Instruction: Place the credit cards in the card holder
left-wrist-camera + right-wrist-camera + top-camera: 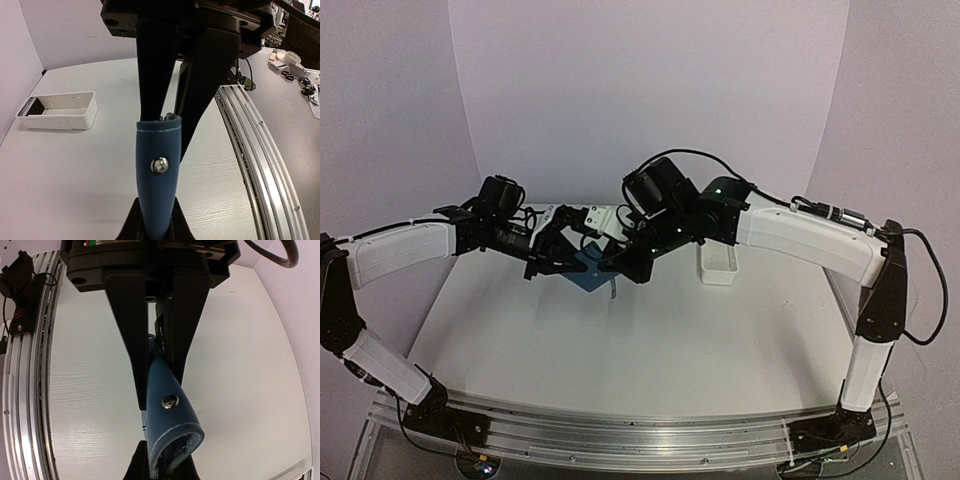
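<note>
The card holder (588, 272) is hanging just left of and below the centre of the top view, held off the white worktop (620, 350) between the two tools. The right tool (159, 390) is pinching the blue leather between its fingers, right beside the metal snap stud (170, 401). The left tool (563, 262) is pressing in on the rounded tab end, fingers drawn close together. The leather is showing pale stitching along its edge and that stud.

Below the holder, the worktop is running down to the ribbed metal rail (640, 435) along the bottom of the frame. The long white tray (718, 272) is sitting right of centre beside the right forearm, apart from the holder.

The left wrist view is catching the tray's open inside, with a dark patch at one end too dim to identify. The right wrist view is giving us the tab's curled end and its fuzzy lining.
</note>
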